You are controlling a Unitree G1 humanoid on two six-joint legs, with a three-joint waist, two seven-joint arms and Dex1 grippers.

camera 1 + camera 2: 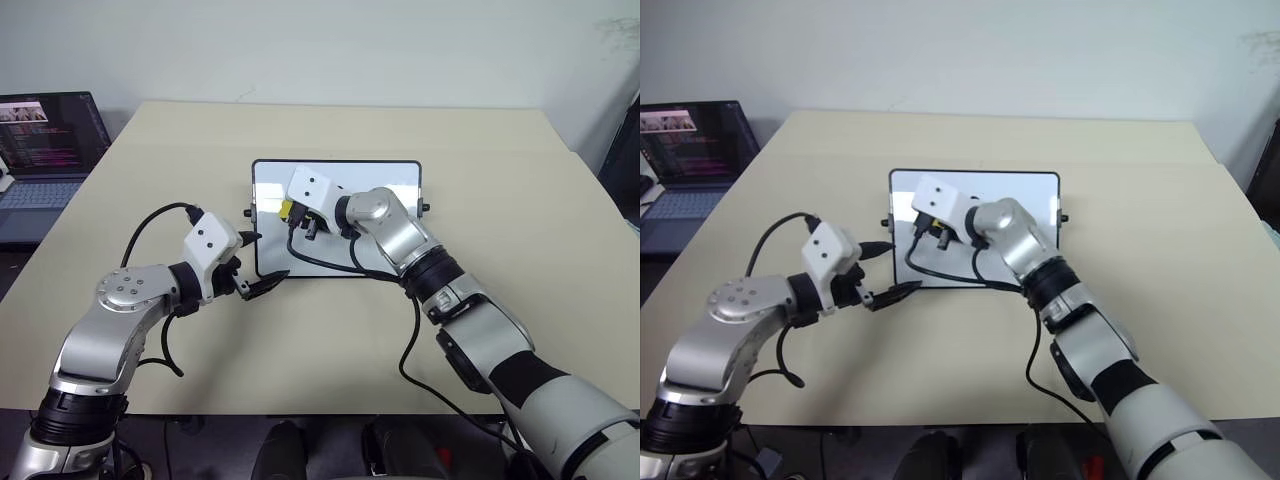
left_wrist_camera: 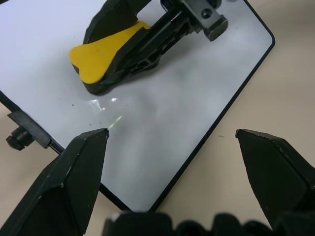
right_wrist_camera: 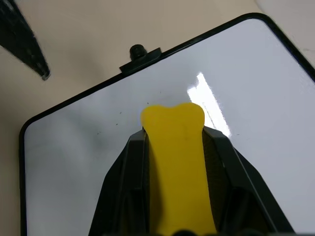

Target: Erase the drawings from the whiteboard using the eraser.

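The whiteboard (image 1: pixel 392 192) lies flat on the table, its black frame and side knob (image 3: pixel 138 50) visible. My right gripper (image 1: pixel 288 212) is shut on the yellow eraser (image 3: pixel 174 147), with the eraser's tip over the board's left part, near the left edge. The eraser (image 2: pixel 106 54) sits low over the glossy surface; I cannot tell if it touches. My left gripper (image 1: pixel 258 261) is open at the board's near left corner, its fingertips (image 2: pixel 78 167) spread either side of that corner. The drawings are out of view; the board surface I see is plain white with a few dark specks.
An open laptop (image 1: pixel 45 150) stands on a lower surface beyond the table's left edge. The beige table (image 1: pixel 520 240) stretches wide to the right of and behind the board. Black cables (image 1: pixel 330 262) hang from both wrists, only the right one's over the board's near edge.
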